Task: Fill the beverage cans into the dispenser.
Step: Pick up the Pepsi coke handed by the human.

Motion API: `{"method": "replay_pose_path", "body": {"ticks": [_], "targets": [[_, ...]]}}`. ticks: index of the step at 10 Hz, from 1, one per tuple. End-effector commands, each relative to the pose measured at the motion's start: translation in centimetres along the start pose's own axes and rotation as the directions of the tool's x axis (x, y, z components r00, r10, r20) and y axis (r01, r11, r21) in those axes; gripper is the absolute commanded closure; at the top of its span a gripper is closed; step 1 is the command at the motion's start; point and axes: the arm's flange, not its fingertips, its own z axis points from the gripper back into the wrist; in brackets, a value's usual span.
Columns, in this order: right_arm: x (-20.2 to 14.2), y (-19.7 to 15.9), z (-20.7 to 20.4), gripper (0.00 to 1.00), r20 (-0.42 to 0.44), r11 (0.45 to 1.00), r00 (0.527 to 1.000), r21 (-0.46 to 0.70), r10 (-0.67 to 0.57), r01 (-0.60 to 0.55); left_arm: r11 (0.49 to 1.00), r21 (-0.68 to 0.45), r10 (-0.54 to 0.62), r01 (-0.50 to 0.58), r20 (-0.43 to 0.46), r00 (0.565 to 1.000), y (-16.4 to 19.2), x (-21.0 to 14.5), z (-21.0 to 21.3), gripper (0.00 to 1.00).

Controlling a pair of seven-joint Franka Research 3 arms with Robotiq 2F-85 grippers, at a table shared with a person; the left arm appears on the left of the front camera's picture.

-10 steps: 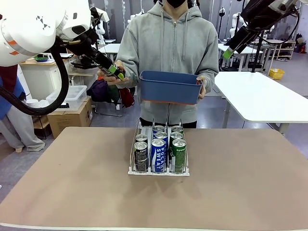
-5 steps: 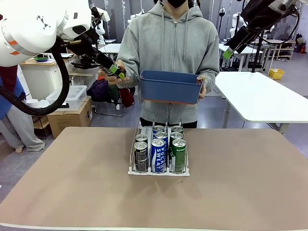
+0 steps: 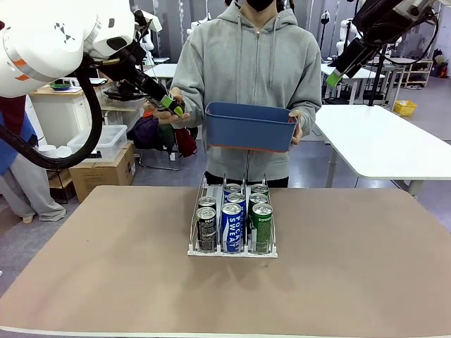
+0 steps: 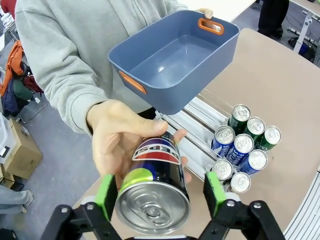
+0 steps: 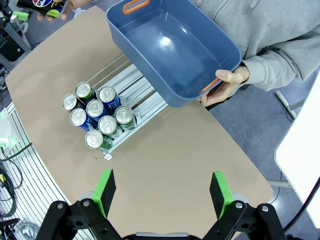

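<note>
1. Left pincer (image 4: 159, 196) pads flank the Pepsi can (image 4: 154, 186) on the person's palm (image 4: 122, 140); full clench not confirmed, pose unchanged.
2. Right pincer (image 5: 162, 191) released, idle.
3. Dispenser (image 3: 232, 224) on tabletop (image 3: 352, 267): eight cans, left lane has room.

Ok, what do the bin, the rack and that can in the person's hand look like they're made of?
Blue bin: likely moulded plastic, smooth with a soft sheen, orange handle inserts. Dispenser: apparently white-coated metal wire on a flat base. Pepsi can: probably aluminium, with a bare silvery top, pull tab and glossy printed wall.
</note>
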Motion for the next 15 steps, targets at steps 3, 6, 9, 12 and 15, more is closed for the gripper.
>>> {"method": "replay_pose_path", "body": {"ticks": [3,6,9,12,15], "targets": [[-0.27,0.06,0.09,0.0,0.0,1.0,1.0,0.0,0.0,0.0,0.999,0.039,0.016,-0.017,0.018,1.0,0.3,0.31,-0.07,1.0],[-0.27,0.06,0.09,0.0,0.0,1.0,1.0,0.0,0.0,0.0,0.999,0.037,0.023,-0.023,0.015,1.0,0.1,0.21,0.03,1.0],[-0.27,0.06,0.09,0.0,0.0,1.0,1.0,0.0,0.0,0.0,0.998,0.06,-0.002,0.003,-0.014,1.0,0.07,0.11,0.04,1.0],[-0.27,0.06,0.09,0.0,0.0,1.0,1.0,0.0,0.0,0.0,0.996,0.02,0.083,-0.082,-0.059,0.995,0.21,0.43,-0.55,0.91],[-0.27,0.06,0.09,0.0,0.0,1.0,1.0,0.0,0.0,0.0,1.0,0.031,-0.006,0.007,-0.008,1.0,0.08,0.16,0.06,0.91]]}}
